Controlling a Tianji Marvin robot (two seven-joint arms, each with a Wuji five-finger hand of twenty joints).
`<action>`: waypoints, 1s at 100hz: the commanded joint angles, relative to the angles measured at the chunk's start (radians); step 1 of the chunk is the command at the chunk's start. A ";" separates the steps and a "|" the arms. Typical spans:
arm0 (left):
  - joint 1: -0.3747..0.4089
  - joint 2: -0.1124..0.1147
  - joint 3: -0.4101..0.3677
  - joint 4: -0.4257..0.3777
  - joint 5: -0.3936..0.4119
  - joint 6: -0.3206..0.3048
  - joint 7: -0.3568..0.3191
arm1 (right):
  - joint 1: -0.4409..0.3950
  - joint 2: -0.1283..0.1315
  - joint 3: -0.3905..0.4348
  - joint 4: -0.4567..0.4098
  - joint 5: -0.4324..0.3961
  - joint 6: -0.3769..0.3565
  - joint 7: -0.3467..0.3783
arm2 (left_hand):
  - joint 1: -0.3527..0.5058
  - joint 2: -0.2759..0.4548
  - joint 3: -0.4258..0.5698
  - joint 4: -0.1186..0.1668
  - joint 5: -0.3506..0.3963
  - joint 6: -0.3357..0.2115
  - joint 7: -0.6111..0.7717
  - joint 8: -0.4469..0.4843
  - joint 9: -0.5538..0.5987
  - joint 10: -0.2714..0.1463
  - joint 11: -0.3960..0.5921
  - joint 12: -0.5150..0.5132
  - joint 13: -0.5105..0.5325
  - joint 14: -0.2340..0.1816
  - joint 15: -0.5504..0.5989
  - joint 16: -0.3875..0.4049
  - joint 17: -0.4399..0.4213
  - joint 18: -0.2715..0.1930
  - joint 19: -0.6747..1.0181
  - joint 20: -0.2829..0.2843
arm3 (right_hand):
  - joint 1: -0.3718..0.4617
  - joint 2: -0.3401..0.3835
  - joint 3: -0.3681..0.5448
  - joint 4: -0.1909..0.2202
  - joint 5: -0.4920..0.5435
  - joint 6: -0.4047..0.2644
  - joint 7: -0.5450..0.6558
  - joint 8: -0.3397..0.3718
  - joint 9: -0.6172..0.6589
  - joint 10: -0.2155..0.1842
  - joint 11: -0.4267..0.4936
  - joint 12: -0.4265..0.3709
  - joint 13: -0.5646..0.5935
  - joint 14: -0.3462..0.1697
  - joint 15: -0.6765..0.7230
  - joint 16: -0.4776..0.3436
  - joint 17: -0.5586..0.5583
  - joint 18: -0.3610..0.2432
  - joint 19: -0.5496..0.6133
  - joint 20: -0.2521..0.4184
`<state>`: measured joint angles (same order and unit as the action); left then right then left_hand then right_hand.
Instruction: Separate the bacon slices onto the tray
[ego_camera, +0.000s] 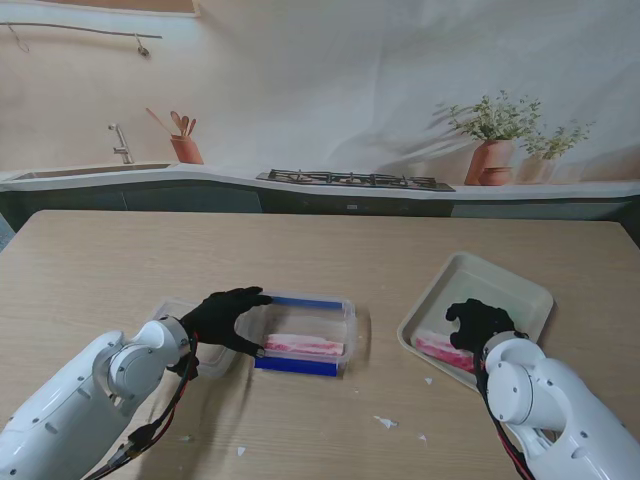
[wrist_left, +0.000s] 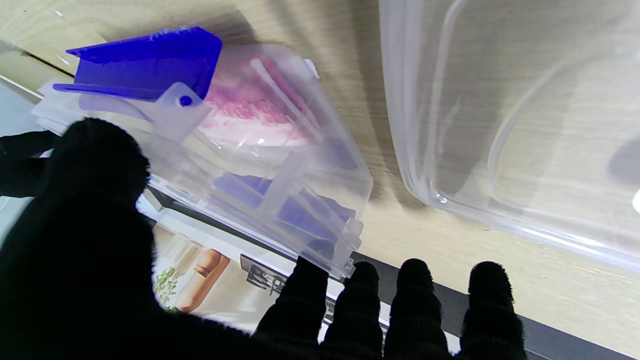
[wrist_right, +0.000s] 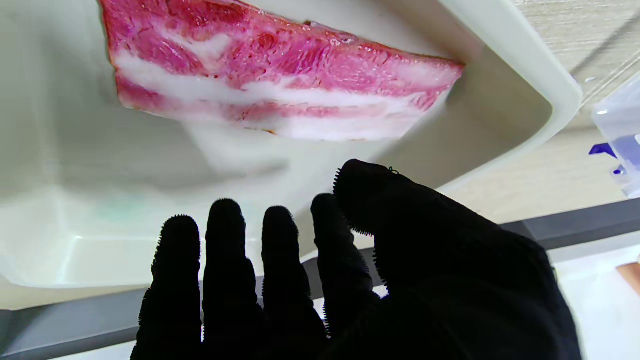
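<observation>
One clear plastic lid (ego_camera: 185, 325) lies at 9 o'clock beside one clear blue-latched container (ego_camera: 305, 335) of pink bacon slices (ego_camera: 303, 345), gripped at its end by the left robot hand (ego_camera: 228, 318). At 3 o'clock, one pale rectangular tray (ego_camera: 500, 290) carries one bacon slice (ego_camera: 443, 351); the right robot hand (ego_camera: 478, 322) is held loosely open above it, empty.

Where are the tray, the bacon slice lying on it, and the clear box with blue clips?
tray (ego_camera: 520, 290): stand view, bare far rim.
bacon slice (wrist_right: 280, 95): right wrist view, middle of the meat.
clear box (ego_camera: 345, 322): stand view, its right end wall.
</observation>
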<state>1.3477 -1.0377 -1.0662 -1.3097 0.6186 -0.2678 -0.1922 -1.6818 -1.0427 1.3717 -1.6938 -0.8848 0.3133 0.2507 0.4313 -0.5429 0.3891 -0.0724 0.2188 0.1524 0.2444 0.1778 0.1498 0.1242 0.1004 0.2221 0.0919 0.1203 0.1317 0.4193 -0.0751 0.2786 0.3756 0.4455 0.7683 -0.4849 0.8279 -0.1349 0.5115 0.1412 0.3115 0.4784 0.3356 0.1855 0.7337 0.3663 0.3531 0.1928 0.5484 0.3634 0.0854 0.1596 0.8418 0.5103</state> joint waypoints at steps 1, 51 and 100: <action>0.012 -0.009 0.014 0.020 0.009 0.005 -0.020 | -0.016 -0.011 0.005 -0.011 0.007 -0.004 -0.011 | 0.123 0.016 0.108 0.011 -0.022 0.015 -0.024 -0.010 0.013 -0.045 0.019 -0.009 -0.041 -0.013 -0.015 -0.007 -0.004 -0.014 -0.011 0.004 | -0.021 0.027 -0.019 0.038 -0.037 0.015 -0.003 -0.018 -0.053 -0.021 -0.016 -0.013 -0.057 -0.023 -0.036 -0.024 -0.035 -0.029 -0.053 -0.028; 0.013 -0.008 0.009 0.020 0.010 -0.003 -0.022 | -0.021 -0.031 0.012 -0.130 0.094 -0.227 -0.127 | 0.121 0.013 0.110 0.010 -0.027 0.009 -0.025 -0.010 0.011 -0.047 0.016 -0.009 -0.041 -0.014 -0.016 -0.007 -0.002 -0.015 -0.004 0.006 | -0.046 0.080 -0.061 0.043 -0.010 -0.009 0.050 -0.009 -0.021 -0.021 -0.001 -0.013 -0.053 -0.010 -0.015 -0.020 -0.008 -0.030 -0.103 -0.001; 0.029 -0.009 -0.001 0.015 0.018 -0.011 -0.007 | 0.129 -0.032 -0.176 -0.123 0.260 -0.325 -0.083 | 0.120 0.007 0.109 0.009 -0.031 0.001 -0.024 -0.010 0.009 -0.046 0.012 -0.005 -0.042 -0.013 -0.017 -0.007 -0.004 -0.015 -0.005 0.000 | -0.040 0.104 -0.072 0.049 0.081 0.000 0.075 -0.003 0.092 0.000 -0.014 -0.013 0.098 0.033 0.027 -0.001 0.092 0.020 0.011 0.024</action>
<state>1.3550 -1.0406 -1.0731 -1.3064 0.6249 -0.2801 -0.1795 -1.5728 -1.0567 1.2236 -1.8192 -0.6421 -0.0186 0.1573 0.4313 -0.5429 0.3874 -0.0826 0.2159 0.1556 0.2401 0.1772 0.1495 0.1247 0.0926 0.2191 0.0919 0.1203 0.1317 0.4193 -0.0751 0.2785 0.3756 0.4455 0.7353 -0.4155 0.7672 -0.1248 0.5798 0.1412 0.3826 0.4773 0.4143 0.1787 0.7356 0.3559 0.4263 0.2048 0.5598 0.3439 0.1744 0.1692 0.8194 0.5177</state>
